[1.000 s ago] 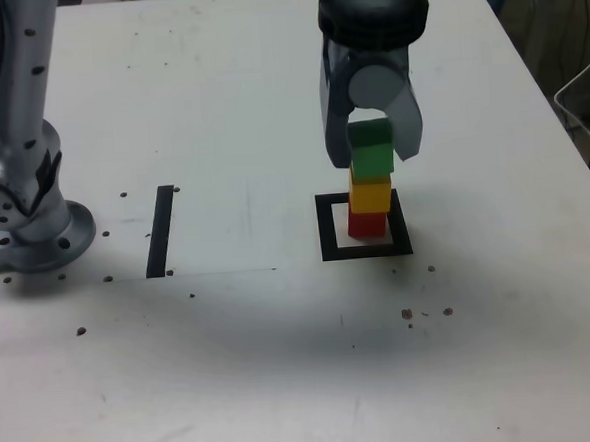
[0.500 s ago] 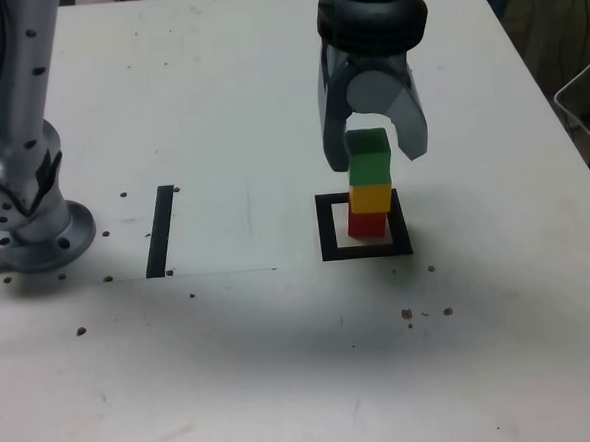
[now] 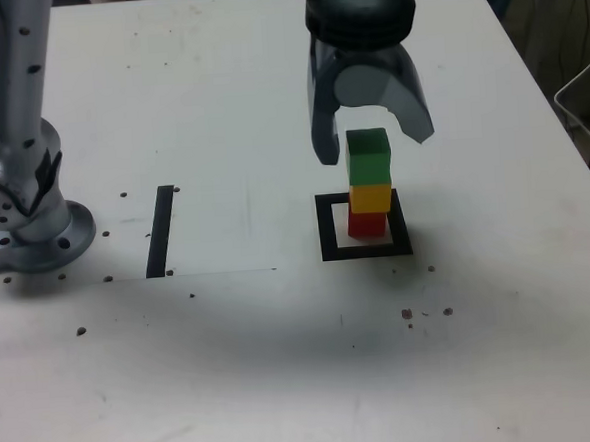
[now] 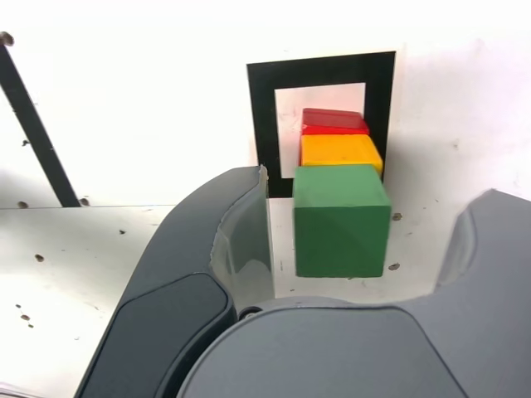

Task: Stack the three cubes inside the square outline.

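The three cubes stand as one tower inside the square outline point(image 3: 364, 226): the red cube point(image 3: 367, 224) at the bottom, the yellow cube point(image 3: 370, 196) on it, the green cube point(image 3: 369, 157) on top. My gripper point(image 3: 375, 146) hangs over the tower, open, its jaws spread on either side of the green cube with a gap on each side. The wrist view shows the green cube point(image 4: 341, 218) between the two fingers point(image 4: 241, 240), touching neither, with the yellow cube point(image 4: 338, 152), the red cube point(image 4: 333, 121) and the square outline point(image 4: 262, 116) beyond it.
A straight black stripe point(image 3: 160, 230) lies on the white table toward the exterior view's left. The arm's grey base point(image 3: 29, 207) stands at the far left. Small dark specks dot the table. A white cable point(image 3: 583, 93) hangs past the table's right edge.
The jaws have spread apart and let go of the green cube, which stays on top of the yellow one. The gripper has risen slightly.
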Robot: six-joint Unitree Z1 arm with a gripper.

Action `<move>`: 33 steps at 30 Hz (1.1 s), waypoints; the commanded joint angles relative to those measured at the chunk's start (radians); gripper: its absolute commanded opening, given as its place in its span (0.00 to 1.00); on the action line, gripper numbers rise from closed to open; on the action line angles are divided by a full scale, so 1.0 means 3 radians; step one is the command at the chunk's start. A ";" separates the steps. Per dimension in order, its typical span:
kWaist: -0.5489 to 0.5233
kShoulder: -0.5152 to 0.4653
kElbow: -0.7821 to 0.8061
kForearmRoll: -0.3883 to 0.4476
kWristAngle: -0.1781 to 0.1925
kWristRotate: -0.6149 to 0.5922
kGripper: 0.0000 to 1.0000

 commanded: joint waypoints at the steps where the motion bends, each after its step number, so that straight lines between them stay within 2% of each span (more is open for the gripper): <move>1: -0.0005 -0.0089 0.0022 0.0016 0.0013 -0.0001 0.99; 9: -0.0001 -0.0350 0.0064 0.0042 0.0007 0.0098 0.99; 15: 0.0029 -0.0605 0.0206 0.0050 -0.0054 0.0188 0.99; 25: 0.0249 -0.1155 0.0823 0.0045 -0.0095 0.0461 0.99; 33: 0.0454 -0.1487 0.1583 -0.0021 -0.0197 0.0752 0.99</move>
